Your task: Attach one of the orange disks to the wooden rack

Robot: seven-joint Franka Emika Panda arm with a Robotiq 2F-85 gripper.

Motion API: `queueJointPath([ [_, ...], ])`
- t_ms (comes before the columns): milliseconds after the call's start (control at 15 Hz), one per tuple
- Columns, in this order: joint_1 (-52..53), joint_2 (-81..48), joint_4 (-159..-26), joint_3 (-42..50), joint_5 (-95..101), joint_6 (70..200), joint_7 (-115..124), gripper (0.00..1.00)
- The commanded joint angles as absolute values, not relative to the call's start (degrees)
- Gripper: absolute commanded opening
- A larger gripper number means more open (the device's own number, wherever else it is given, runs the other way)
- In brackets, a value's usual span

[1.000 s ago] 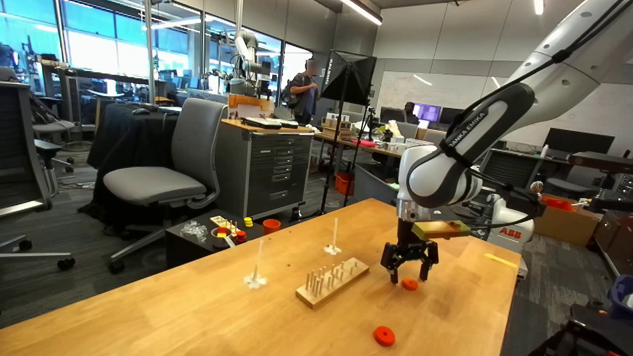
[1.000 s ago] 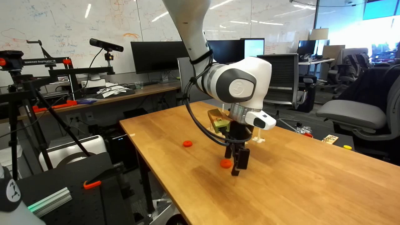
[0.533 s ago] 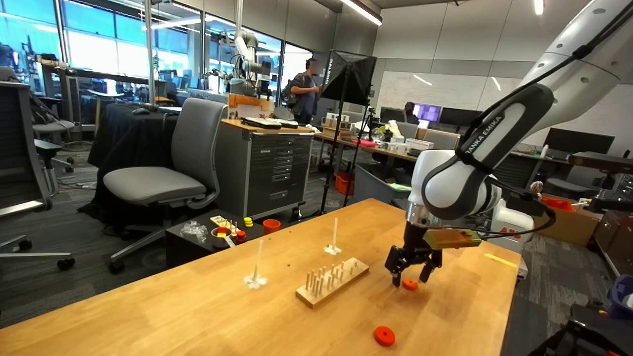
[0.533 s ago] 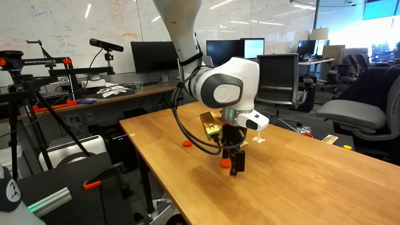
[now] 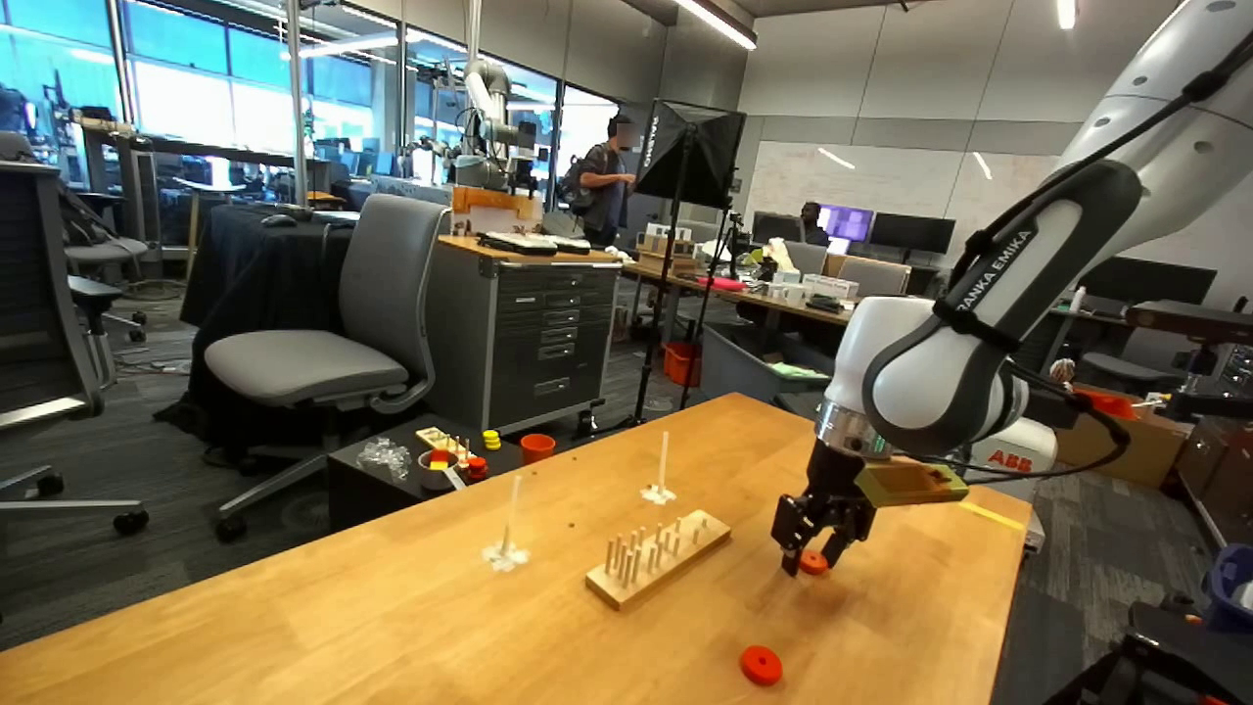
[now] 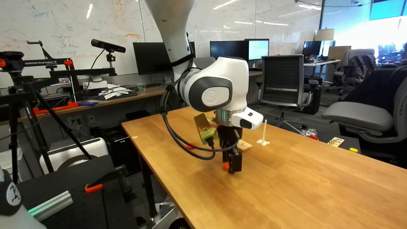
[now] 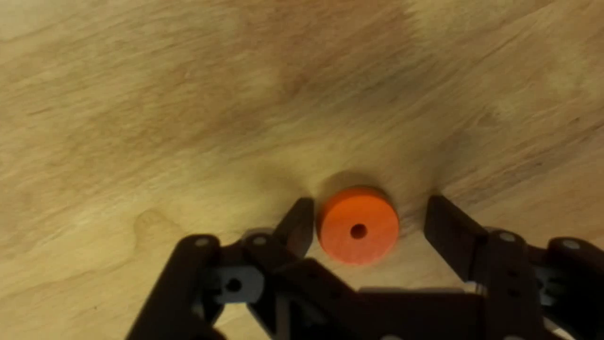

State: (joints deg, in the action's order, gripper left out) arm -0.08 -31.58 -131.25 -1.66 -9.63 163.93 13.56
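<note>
In the wrist view an orange disk [image 7: 358, 231] with a centre hole lies flat on the table. My gripper [image 7: 369, 217] straddles it, partly closed but still open: the left finger sits right beside the disk, and bare wood shows between the disk and the right finger. Both exterior views show the fingertips low at the tabletop around this disk [image 5: 813, 562]. A second orange disk [image 5: 761, 666] lies apart, nearer that camera. The wooden rack [image 5: 617, 593], a flat base with several upright pegs, stands beside the gripper; in an exterior view the arm hides most of the rack [image 6: 244, 146].
Two thin white rods [image 5: 511, 519] stand upright on taped feet beyond the rack. A low black side table [image 5: 377, 499] holds a pegboard, cups and yellow and red pieces. The cable [image 6: 190, 152] loops out from the wrist.
The gripper has turned and its fingers have drawn closer together around the disk. The arm has shifted right in the view that shows the rack fully. The disks have stayed in place.
</note>
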Motion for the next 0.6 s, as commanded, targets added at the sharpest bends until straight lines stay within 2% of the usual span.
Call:
queueJointPath([
  [0,-0.71,-29.98,-133.50,-2.65,-11.10,166.33,11.95,0.36],
  [133,-0.97,-29.60,-133.25,-2.68,-11.13,165.73,11.88,0.21],
  [267,-0.84,-28.78,-132.92,-2.22,-10.86,164.22,12.12,0.18],
  [533,-0.85,-27.91,-132.05,-1.96,-11.02,161.70,12.89,0.18],
])
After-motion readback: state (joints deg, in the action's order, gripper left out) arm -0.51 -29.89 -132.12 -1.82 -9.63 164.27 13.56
